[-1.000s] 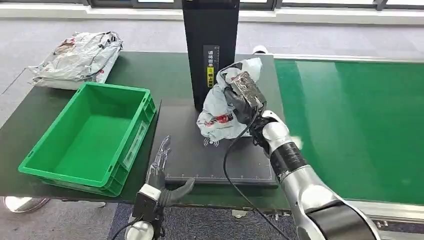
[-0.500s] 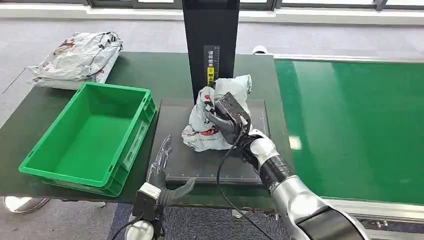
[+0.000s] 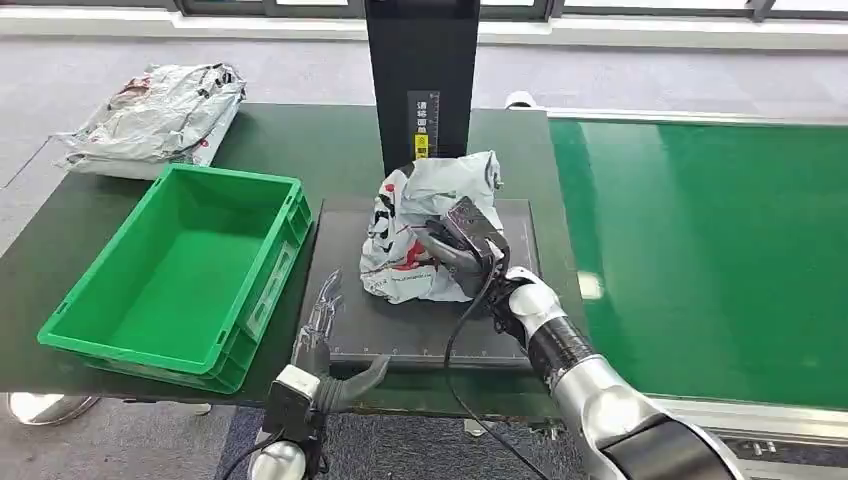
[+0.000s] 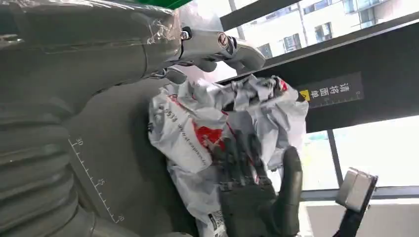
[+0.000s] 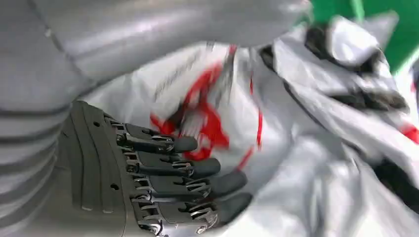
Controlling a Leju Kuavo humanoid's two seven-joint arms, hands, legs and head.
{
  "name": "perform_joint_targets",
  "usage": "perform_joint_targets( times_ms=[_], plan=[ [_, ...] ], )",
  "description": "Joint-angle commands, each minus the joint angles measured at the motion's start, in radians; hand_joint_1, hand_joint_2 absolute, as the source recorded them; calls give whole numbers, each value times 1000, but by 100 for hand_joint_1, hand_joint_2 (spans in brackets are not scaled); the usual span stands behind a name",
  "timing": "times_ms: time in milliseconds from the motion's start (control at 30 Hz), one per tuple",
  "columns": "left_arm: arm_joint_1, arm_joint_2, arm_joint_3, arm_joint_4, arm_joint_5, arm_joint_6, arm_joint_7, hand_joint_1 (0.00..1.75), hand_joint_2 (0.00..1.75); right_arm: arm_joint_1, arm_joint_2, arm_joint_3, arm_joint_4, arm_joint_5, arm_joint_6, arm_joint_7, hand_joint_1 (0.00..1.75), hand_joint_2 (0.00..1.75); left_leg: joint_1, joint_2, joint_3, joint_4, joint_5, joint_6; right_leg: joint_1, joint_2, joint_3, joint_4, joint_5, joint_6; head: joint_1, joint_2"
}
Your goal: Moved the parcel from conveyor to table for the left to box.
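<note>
Far upper left of the head view: heap of crumpled white plastic mail bags (image 3: pixel 150 118) on the dark green table top (image 3: pixel 320 150). Below it, centre left: empty green plastic crate (image 3: pixel 175 275), open side up, just beside the black flat scale pad (image 3: pixel 350 310). Lower centre left: left hand (image 3: pixel 325 345) at the near table edge, fingers spread and holding nothing, touching or just over the pad's near corner; cannot tell which. Centre: crumpled white plastic parcel with red and black print (image 3: pixel 420 235) resting on the pad, in front of the tall black scanner column (image 3: pixel 420 90). Just right of centre: right hand (image 3: pixel 462 250) open against the parcel's right side, fingers (image 5: pixel 188 165) resting on the plastic, not gripping it. Right half: green conveyor belt (image 3: pixel 700 230), well apart from the parcel. Risks, as judged: soft bag slumping or rolling off the pad now that it is released, for want of a flat base; film snagging on the right fingers on withdrawal and dragging the parcel back toward the belt; dangling black cable (image 3: pixel 455 350) catching the pad edge.
</note>
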Motion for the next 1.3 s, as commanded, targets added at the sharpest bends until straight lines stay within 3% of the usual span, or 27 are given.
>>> perform_joint_targets(
  times_ms=[33, 367, 400, 533, 700, 900, 1167, 1300],
  plan=[
    [-24, 20, 11, 44, -18, -15, -4, 0, 175, 77, -162, 134, -412, 42, 69, -39, 0, 0, 1, 1, 2, -2, 1, 0, 2, -6, 3, -3, 0, -2, 0, 0],
    [33, 18, 39, -17, -19, 13, -6, 0, 175, 319, -238, 17, -919, 90, -84, -45, 0, 0, 1, 1, 3, -3, 0, 0, 2, -7, 4, -3, -1, -2, 0, 0],
    [34, 18, 41, -18, -20, 14, -7, 0, 175, 336, -237, 7, -943, 99, -98, -43, 0, 175, 1, -1, 0, -1, 0, 0, 1, -5, 2, -2, -1, -1, 0, 0],
    [-5, -2, 49, 18, -22, 17, -4, 0, 175, 406, -194, -49, -1027, 124, -122, -18, 0, 175, 1, 1, 4, -4, -1, -1, 3, -9, 6, -5, -1, -2, 0, 0],
    [-14, -5, 45, 43, -23, 16, -3, 0, 175, 566, -200, -107, -1062, 158, -121, -51, 0, 175, 1, 0, 3, -4, 0, -1, 2, -8, 5, -5, -1, -2, 0, 0],
    [-7, -14, 48, 37, -34, 25, -4, 0, 175, 604, -151, -206, -991, 146, -133, -71, 0, 175, 1, 1, 3, -2, -1, -1, 2, -5, 4, -3, -1, -1, 0, 0],
    [-7, -9, 68, -55, -155, 98, 10, 0, 175, 815, -86, -258, -1284, 206, -223, -120, 0, 175, 0, 0, 1, -1, -2, -2, 1, -5, 1, -1, -2, -2, 0, 0],
    [-39, -5, 54, -67, -275, 159, 27, 0, 175, 847, -71, -275, -1308, 202, -228, -121, 0, 175, 1, 1, 2, -1, -2, -2, 2, -6, 3, -2, -2, -3, 0, 0]
  ],
)
